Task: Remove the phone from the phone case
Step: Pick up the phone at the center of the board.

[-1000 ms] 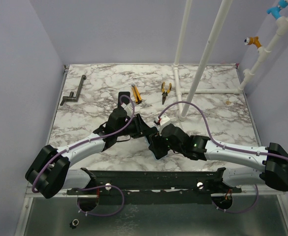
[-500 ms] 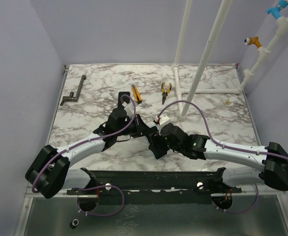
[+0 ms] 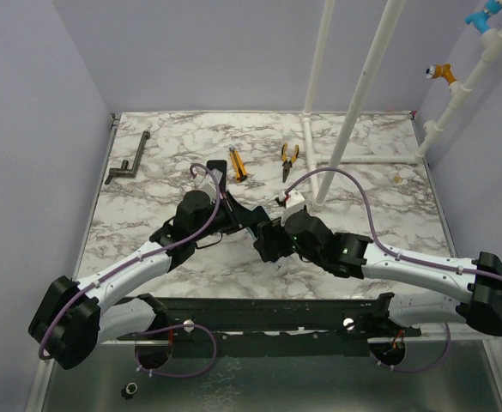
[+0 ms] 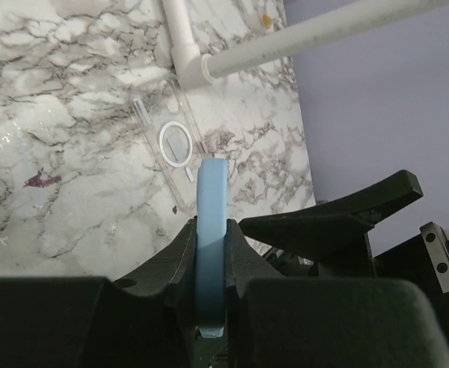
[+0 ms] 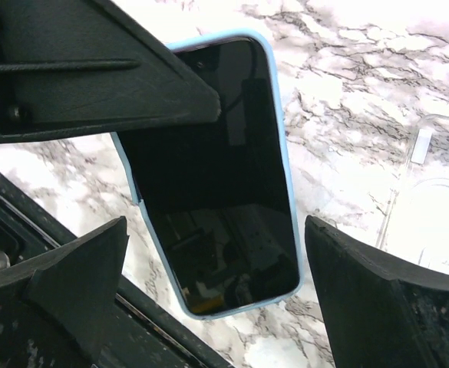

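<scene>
Gripping blue phone (image 4: 211, 192) edge-on in L hand (image 4: 210, 264), above surface (image 4: 55, 115); R hand (image 5: 215, 230) wide open facing screen. Clear case (image 4: 174, 146) flat on surface nr white pipe (image 4: 186, 46)

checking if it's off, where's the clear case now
In the left wrist view the clear case lies flat on the table by the white pipe joint, past the phone in the left pincer.

In the top view's centre both arms crowd together. The left gripper (image 4: 211, 230) clamps the phone (image 5: 216, 169), which fills the gap between the right gripper's (image 5: 216, 222) wide-spread jaws. White pipes (image 3: 353, 112) block the upper right, and the clear case (image 4: 174, 146) lies flat near their foot. Bare counter (image 3: 130, 206) lies open at left.
</scene>
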Controlling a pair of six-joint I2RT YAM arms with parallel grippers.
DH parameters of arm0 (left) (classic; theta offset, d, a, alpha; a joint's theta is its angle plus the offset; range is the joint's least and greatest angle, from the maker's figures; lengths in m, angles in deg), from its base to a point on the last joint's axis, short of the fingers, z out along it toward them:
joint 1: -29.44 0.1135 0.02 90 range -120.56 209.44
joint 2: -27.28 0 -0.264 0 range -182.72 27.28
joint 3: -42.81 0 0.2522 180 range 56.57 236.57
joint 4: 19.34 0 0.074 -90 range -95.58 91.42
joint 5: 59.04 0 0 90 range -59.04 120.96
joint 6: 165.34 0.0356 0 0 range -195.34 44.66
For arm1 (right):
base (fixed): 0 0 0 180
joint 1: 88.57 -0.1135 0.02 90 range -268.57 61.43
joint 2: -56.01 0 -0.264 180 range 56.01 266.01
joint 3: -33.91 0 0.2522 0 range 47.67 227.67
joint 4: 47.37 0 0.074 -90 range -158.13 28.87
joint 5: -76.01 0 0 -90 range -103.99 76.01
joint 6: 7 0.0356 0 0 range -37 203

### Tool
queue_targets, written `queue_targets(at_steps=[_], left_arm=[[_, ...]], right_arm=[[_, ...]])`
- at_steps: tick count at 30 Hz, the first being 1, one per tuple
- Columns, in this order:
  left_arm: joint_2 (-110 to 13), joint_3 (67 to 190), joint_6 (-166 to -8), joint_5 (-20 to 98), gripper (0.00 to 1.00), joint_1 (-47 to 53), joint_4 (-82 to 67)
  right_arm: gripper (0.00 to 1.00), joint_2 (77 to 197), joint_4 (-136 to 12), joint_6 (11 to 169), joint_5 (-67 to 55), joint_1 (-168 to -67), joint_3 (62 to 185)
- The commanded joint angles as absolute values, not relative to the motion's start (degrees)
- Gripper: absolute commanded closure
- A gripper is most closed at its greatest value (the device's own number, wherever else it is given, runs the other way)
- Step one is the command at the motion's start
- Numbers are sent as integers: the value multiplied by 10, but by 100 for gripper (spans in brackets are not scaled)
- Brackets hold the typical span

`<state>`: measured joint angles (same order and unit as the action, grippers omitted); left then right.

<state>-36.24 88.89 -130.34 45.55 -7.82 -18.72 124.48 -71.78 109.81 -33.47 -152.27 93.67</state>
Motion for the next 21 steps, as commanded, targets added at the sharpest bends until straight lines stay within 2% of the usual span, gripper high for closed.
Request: queue_targets(at_steps=[1,7,13,21], left_arm=[[-321,906,-1319,383,100,-75,-192],[-265,912,-1325,314,100,-68,-185],[-185,870,-1351,252,100,-54,-258],[-156,827,-1496,307,100,-6,-422]], right_arm=[[0,1245,-727,1177,-379,-1526,964],[0,1155,-630,1245,-391,-1525,891],[0,1046,-545,1228,-303,-1520,844],[0,1036,-488,1284,-250,-1506,838]])
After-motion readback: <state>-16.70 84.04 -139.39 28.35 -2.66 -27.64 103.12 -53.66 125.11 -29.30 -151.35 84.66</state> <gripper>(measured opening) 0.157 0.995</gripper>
